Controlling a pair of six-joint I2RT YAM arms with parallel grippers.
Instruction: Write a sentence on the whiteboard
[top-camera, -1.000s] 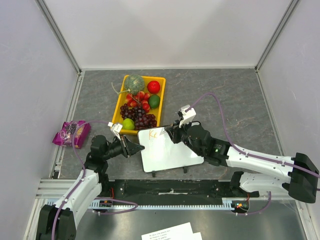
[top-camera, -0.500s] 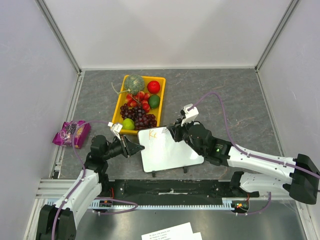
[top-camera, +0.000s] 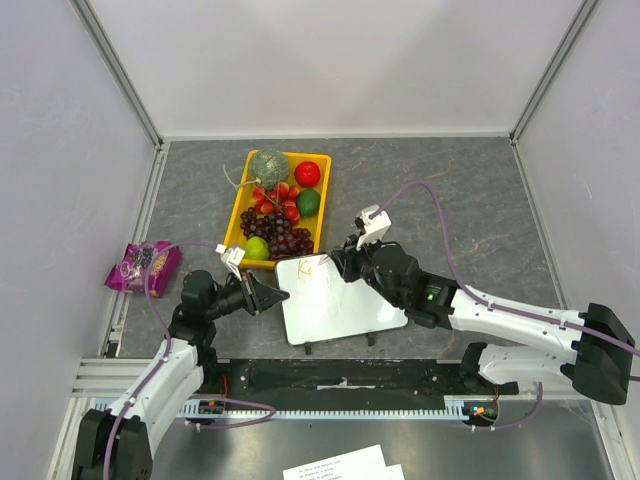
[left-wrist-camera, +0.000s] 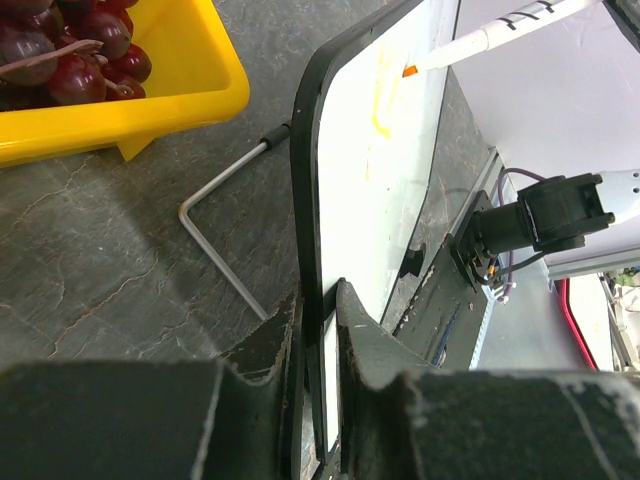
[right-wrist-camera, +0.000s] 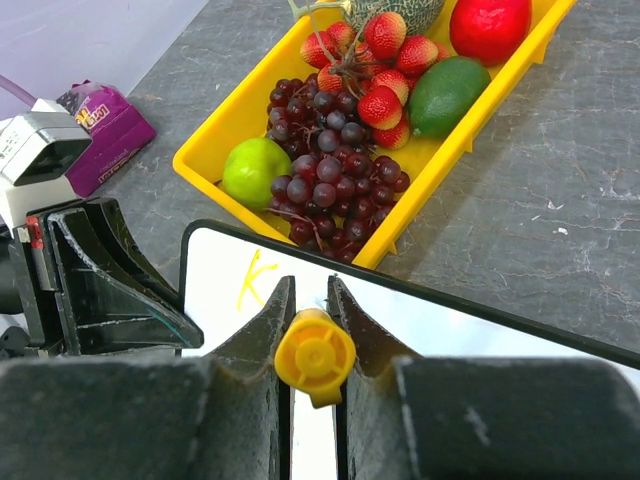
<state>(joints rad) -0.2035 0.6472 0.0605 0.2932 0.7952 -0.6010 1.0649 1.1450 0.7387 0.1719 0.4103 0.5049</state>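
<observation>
- Grey stone-patterned table (top-camera: 450, 190), boxed in by three pale walls (top-camera: 330, 60), with two arms reaching in from the near edge.
- One whiteboard (top-camera: 340, 300) stands tilted at centre, just near of the tray, on two black feet.
- One orange letter (right-wrist-camera: 255, 280), a "K", sits at its far left corner; the rest of the face is blank.
- Left gripper (left-wrist-camera: 318, 295): jaws narrow, pinched on the whiteboard's left edge.
- Right gripper (right-wrist-camera: 310, 290): jaws narrow, clamped on one marker (right-wrist-camera: 314, 355), whose orange tip is at the board by the letter; contact I cannot tell.
- One yellow tray (right-wrist-camera: 470, 150) holds one melon (top-camera: 269, 165), one red fruit (top-camera: 307, 173), two green fruits, one bunch of grapes (top-camera: 285, 235) and some six strawberries (top-camera: 277, 195).
- One purple packet (top-camera: 145, 265) lies at far left, well apart from the tray.
</observation>
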